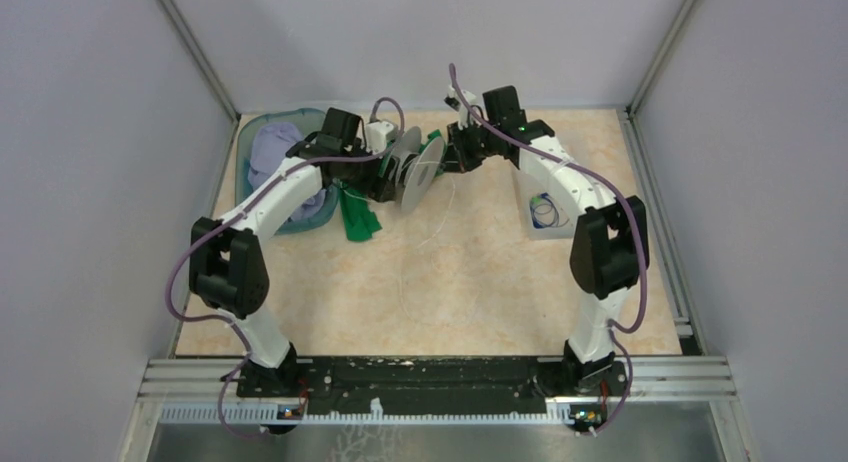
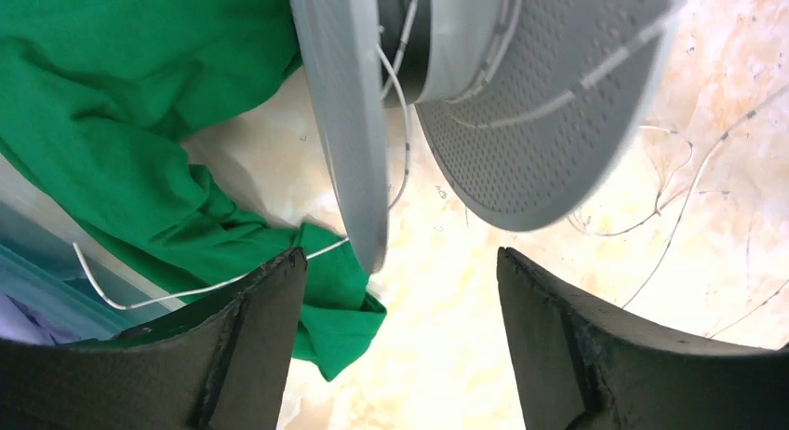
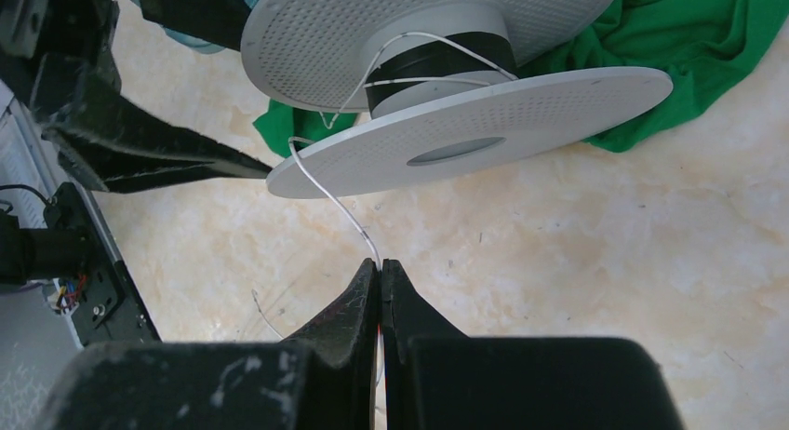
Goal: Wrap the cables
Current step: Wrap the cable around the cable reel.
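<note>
Your right pincer (image 3: 380, 264) is clamped tight on the hair-thin white cable (image 3: 327, 192). The cable runs up from its tips to the spool (image 3: 484, 123) just ahead, which is pale grey with perforated flanges and a dark core carrying a few turns. Your left pincer (image 2: 400, 260) gapes wide and grips nothing, with one flange edge sitting just past its fingers. Crumpled green cloth (image 2: 140, 104) lies beside it on the marbled beige desk (image 2: 447, 356).
</note>
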You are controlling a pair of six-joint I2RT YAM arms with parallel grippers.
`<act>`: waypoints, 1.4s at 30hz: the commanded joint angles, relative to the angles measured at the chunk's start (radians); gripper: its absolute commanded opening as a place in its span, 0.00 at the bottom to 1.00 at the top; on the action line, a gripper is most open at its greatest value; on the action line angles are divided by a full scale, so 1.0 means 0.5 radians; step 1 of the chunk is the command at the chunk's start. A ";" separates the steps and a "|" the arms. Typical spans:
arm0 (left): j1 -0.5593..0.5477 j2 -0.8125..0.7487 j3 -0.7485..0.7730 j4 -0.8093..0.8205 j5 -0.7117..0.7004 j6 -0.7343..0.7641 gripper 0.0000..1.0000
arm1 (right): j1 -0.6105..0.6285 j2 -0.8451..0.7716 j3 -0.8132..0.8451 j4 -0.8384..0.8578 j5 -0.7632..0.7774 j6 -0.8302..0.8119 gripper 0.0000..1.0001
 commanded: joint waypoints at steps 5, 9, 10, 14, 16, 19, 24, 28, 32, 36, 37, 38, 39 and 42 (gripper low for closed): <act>0.018 -0.244 -0.482 0.583 0.069 0.337 0.82 | -0.026 0.042 0.127 0.049 -0.004 0.015 0.00; 0.018 -0.202 -0.581 0.766 -0.032 0.373 0.81 | -0.028 0.047 0.122 0.043 -0.007 0.000 0.00; 0.017 -0.188 -0.605 0.817 -0.032 0.374 0.81 | -0.030 0.047 0.120 0.040 -0.007 -0.003 0.00; 0.017 -0.135 -0.638 0.945 -0.064 0.305 0.78 | -0.034 0.052 0.101 0.042 -0.014 -0.011 0.00; 0.016 -0.108 -0.647 0.995 -0.074 0.277 0.75 | -0.036 0.052 0.093 0.039 -0.013 -0.016 0.00; 0.013 -0.060 -0.656 1.045 -0.105 0.246 0.71 | -0.045 0.052 0.099 0.033 -0.021 -0.019 0.00; 0.009 -0.039 -0.713 1.144 -0.133 0.198 0.62 | -0.049 0.048 0.118 0.021 -0.031 -0.022 0.00; 0.004 -0.043 -0.747 1.200 -0.149 0.146 0.54 | -0.048 0.048 0.124 0.020 -0.032 -0.030 0.00; -0.007 -0.054 -0.776 1.235 -0.168 0.096 0.44 | -0.052 0.051 0.136 0.018 -0.029 -0.038 0.00; -0.012 -0.069 -0.775 1.225 -0.204 0.030 0.35 | -0.052 0.051 0.155 0.011 -0.026 -0.045 0.00; -0.012 -0.076 -0.772 1.216 -0.207 0.015 0.33 | -0.052 0.053 0.157 0.011 -0.026 -0.048 0.00; -0.011 -0.080 -0.769 1.208 -0.209 -0.004 0.31 | -0.052 0.052 0.159 0.009 -0.025 -0.051 0.00; -0.010 -0.084 -0.764 1.200 -0.213 -0.028 0.28 | -0.052 0.052 0.159 0.010 -0.028 -0.051 0.00; -0.013 -0.088 -0.732 1.156 -0.216 -0.098 0.21 | -0.052 0.054 0.159 0.006 -0.044 -0.060 0.00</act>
